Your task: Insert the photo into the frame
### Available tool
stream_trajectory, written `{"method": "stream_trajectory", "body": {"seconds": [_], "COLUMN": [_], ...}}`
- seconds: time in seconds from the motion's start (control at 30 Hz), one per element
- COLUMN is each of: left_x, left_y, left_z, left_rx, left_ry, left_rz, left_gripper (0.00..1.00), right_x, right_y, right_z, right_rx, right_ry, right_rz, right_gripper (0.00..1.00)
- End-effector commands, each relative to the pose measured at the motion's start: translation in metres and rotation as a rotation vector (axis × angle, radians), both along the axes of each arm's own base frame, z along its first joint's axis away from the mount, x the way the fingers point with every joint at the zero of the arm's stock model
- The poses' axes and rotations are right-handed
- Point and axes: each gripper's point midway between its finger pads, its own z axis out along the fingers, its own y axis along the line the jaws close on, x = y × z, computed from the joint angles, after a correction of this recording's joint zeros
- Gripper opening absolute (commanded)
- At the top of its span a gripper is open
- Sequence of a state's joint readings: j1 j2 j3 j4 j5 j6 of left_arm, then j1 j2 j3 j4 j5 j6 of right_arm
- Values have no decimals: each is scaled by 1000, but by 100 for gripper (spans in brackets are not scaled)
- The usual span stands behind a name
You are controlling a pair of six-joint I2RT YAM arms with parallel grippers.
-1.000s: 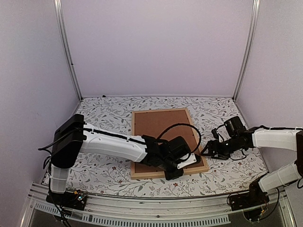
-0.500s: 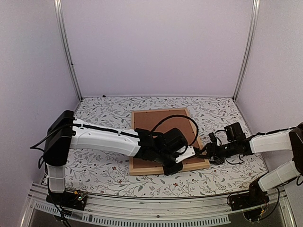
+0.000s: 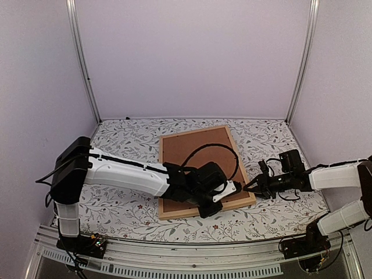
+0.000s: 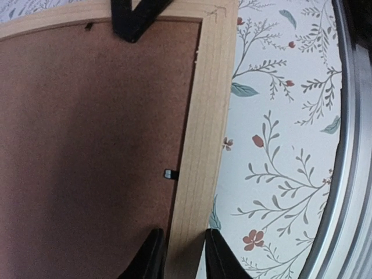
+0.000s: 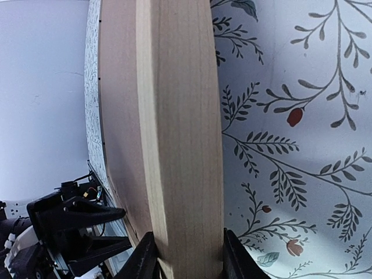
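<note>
Claws from both arms meet at the near right corner of the frame (image 3: pixel 161 174), which lies flat on the floral-covered worktop (image 3: pixel 128 203), turned slightly off square. Its brown backing board (image 3: pixel 197 157) faces up inside the light wood strips. The left claw (image 3: pixel 208 210) sits on the near strip. The left wrist view shows its fingers (image 4: pixel 152 258) partly open, on either side of that strip. A small black tab (image 4: pixel 168 173) juts from the strip's inner edge over the board. The right claw (image 3: pixel 248 189) reaches in from the right onto the side strip. In the right wrist view its fingers (image 5: pixel 145 258) clamp the wood from both sides. A black cable (image 3: pixel 232 154) loops above the board.
</note>
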State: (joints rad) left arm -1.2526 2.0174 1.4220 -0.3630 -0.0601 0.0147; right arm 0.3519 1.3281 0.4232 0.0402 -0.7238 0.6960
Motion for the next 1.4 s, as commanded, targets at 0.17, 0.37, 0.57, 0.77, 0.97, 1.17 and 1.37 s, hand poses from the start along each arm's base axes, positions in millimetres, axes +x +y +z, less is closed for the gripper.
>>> {"method": "stream_trajectory", "body": {"seconds": [0.17, 0.37, 0.57, 0.77, 0.97, 1.17, 1.37], "left_x": [21, 15, 38, 51, 50, 47, 50], "left_y": [2, 2, 20, 38, 43, 41, 41], "left_z": [29, 24, 19, 24, 44, 61, 82], "left_rx": [-12, 65, 196, 285, 292, 288, 276], "left_ry": [-261, -417, -613, -744, -775, -773, -798], "left_rz": [149, 136, 231, 277, 280, 274, 282], "left_gripper": [87, 100, 97, 84, 62, 39, 26], "right_x": [12, 19, 23, 23, 27, 33, 42], "right_y": [7, 14, 18, 19, 18, 17, 4], "right_z": [39, 69, 87, 92, 89, 89, 89], "right_rx": [33, 63, 62, 58, 31, 5, -56], "right_ry": [-32, -55, -56, -50, -47, -57, -70], "right_rz": [6, 36, 62, 80, 89, 94, 77], "right_gripper": [5, 4, 4, 5, 11, 35, 48]}}
